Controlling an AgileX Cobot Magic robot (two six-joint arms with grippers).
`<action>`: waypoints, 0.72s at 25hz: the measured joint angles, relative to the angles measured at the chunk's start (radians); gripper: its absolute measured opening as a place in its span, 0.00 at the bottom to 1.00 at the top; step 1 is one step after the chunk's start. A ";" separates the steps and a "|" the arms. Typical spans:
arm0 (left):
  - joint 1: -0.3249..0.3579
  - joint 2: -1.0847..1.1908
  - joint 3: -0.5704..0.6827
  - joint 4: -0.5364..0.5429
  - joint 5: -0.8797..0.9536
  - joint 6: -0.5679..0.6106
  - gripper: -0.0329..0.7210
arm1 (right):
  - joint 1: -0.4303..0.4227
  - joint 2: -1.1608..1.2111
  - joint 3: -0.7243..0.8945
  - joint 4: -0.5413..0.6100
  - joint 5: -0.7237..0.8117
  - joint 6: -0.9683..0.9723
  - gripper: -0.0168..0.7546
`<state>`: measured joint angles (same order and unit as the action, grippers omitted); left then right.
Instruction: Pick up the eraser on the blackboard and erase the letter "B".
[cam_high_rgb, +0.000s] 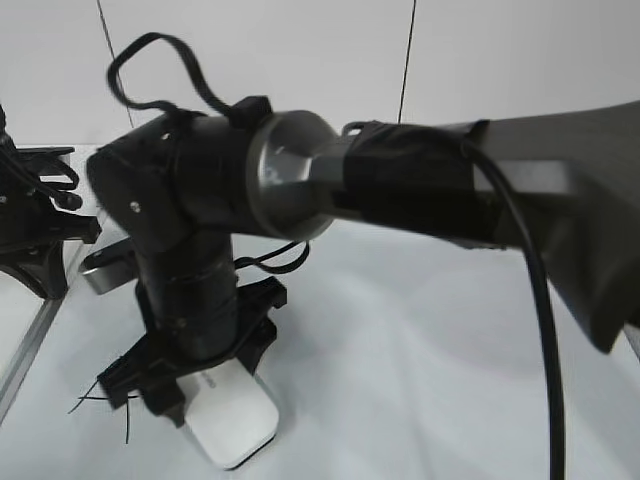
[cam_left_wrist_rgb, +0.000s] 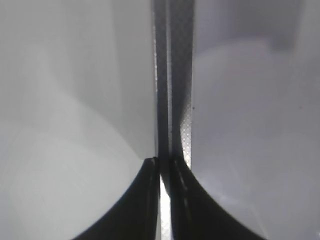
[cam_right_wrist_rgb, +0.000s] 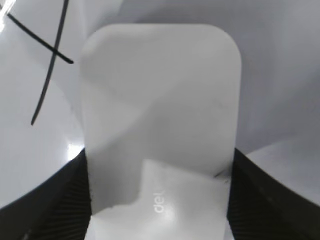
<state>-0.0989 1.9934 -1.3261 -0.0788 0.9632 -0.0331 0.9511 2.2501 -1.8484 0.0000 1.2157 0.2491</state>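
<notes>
The eraser (cam_high_rgb: 235, 420), a white rounded block with small grey lettering, lies on the white blackboard (cam_high_rgb: 420, 350) at the lower left. My right gripper (cam_high_rgb: 205, 375) reaches across from the right and points down onto it. In the right wrist view its black jaws (cam_right_wrist_rgb: 157, 165) press against both long sides of the eraser (cam_right_wrist_rgb: 160, 100). Thin black marker strokes (cam_right_wrist_rgb: 50, 55) cross beside the eraser and also show in the exterior view (cam_high_rgb: 100, 395); I cannot tell which letter they belong to. No whole "B" is in view. My left gripper (cam_left_wrist_rgb: 165, 170) is shut and empty.
The right arm (cam_high_rgb: 420, 190) fills the middle of the exterior view and hides much of the board. The left arm's black parts (cam_high_rgb: 35, 235) sit at the far left. The board's silver-grey frame runs along the left edge (cam_high_rgb: 30, 350), with a rounded corner (cam_high_rgb: 100, 270).
</notes>
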 joint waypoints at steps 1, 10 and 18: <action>0.000 0.000 0.000 0.000 -0.002 0.000 0.08 | -0.015 0.000 0.000 0.006 0.000 0.000 0.73; 0.000 0.000 0.000 -0.001 -0.002 0.000 0.08 | -0.175 0.000 0.000 0.007 0.000 -0.002 0.73; 0.000 0.000 0.000 -0.001 -0.004 0.000 0.08 | -0.189 -0.042 0.022 -0.033 0.003 -0.029 0.73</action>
<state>-0.0989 1.9934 -1.3261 -0.0802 0.9595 -0.0331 0.7618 2.2080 -1.8266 -0.0329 1.2187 0.2204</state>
